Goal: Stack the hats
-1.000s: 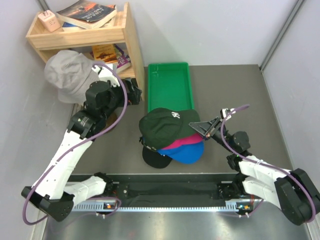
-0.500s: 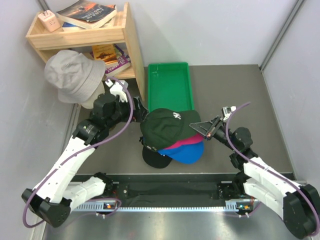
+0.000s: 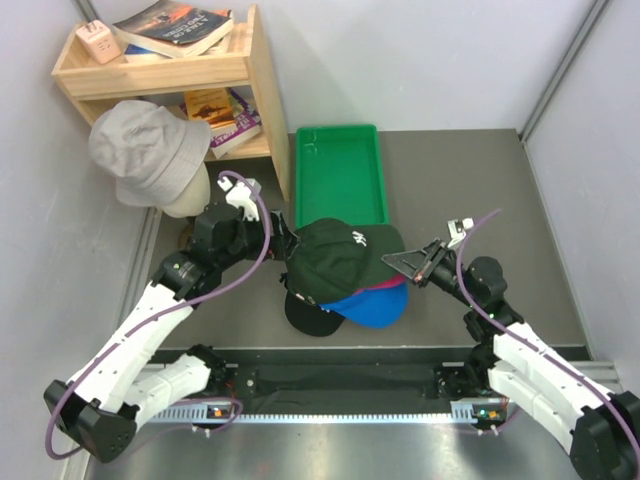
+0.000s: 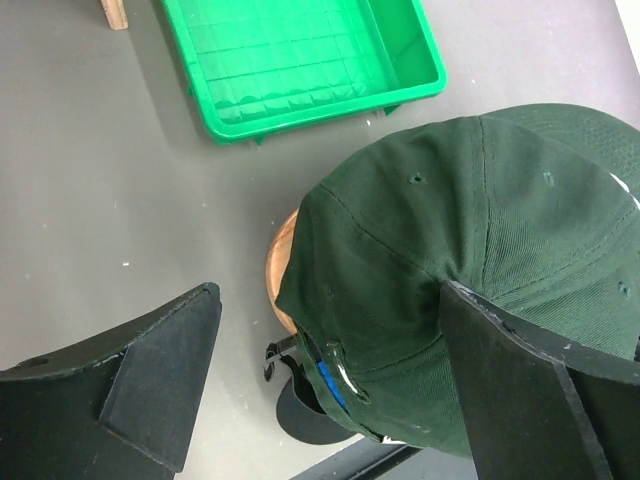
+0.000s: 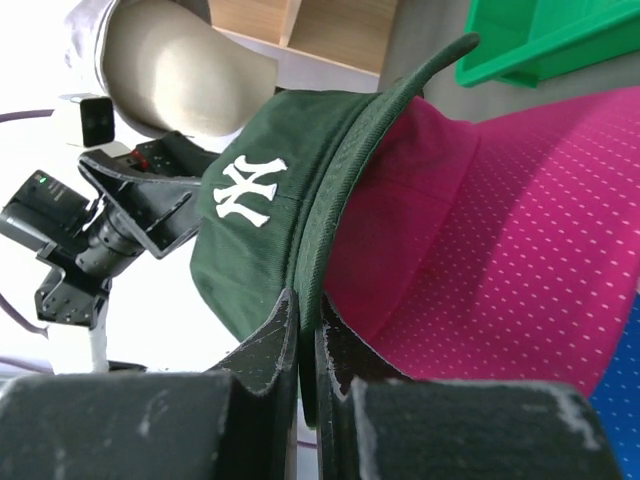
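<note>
Hats (image 3: 345, 280) are lying in a pile at the middle of the table (image 3: 480, 190), just on the near side of the green tray (image 3: 340, 180). On top, the dark green cap (image 3: 335, 255) is sitting over the magenta cap (image 5: 480, 220), with the bright blue cap (image 3: 375, 308) and the black cap (image 3: 310, 318) peeking out beneath at the near edge. The right gripper (image 5: 308, 310) is pinching the green brim, its jaws closed tight on the edge. At the pile's left, the left gripper (image 4: 325, 300) is gaping wide around the rear of the green crown, holding nothing. I cannot tell whether it is touching the fabric.
</note>
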Controlling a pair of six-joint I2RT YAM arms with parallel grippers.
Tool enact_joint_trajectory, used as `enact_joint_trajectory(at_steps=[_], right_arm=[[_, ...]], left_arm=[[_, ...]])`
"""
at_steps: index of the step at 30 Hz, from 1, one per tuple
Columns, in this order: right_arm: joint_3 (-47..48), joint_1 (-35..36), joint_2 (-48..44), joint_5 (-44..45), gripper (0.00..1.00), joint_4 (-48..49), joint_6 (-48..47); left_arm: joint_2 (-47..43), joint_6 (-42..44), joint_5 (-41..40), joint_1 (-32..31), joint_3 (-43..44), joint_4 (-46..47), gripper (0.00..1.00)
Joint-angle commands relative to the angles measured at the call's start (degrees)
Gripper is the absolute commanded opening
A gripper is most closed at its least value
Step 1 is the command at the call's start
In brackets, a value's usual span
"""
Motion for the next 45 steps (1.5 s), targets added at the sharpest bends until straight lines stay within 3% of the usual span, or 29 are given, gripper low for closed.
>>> enact_joint_trajectory(at_steps=[1,16,22,25,26,29,35,45], right_arm=[[-4.2,-0.5,0.8,2.7,0.0,-10.6,-3.9],[-1.7,-0.5,0.7,8.8,0.02,-19.7,-7.7],[3.3,-0.5,-1.0,12.2,0.22,-26.7,-10.5],[6.1,-0.5,-2.7,14.6,0.46,-32.5,-12.5],[6.7,-0.5,-3.6,15.1,0.6,-34.0,-13.4],[9.8,-0.6,-4.8,17.8,0.74,-36.5,-15.5],[18.5,-0.7,-5.0,26.2,0.83,-45.2,-20.5],[32.2,-1.0,-1.8,44.4,0.85,-49.9,-30.5]], left_arm=[[-1.0,0.3,-1.0,-0.4,-0.4,2.6,0.94],[1.5,1.5,-2.6,-0.6,1.7,3.0,0.96],[2.7,2.1,-5.2,-0.6,3.6,2.8,0.96],[3.6,2.8,-6.5,-0.6,4.8,2.8,0.97],[4.4,2.8,-7.1,-0.6,5.1,2.5,0.98],[5.8,2.5,-9.9,-0.6,6.7,2.8,0.99],[9.3,1.2,-13.2,-0.6,9.9,3.5,0.99],[11.4,-2.0,-17.1,-0.6,13.1,3.8,0.99]])
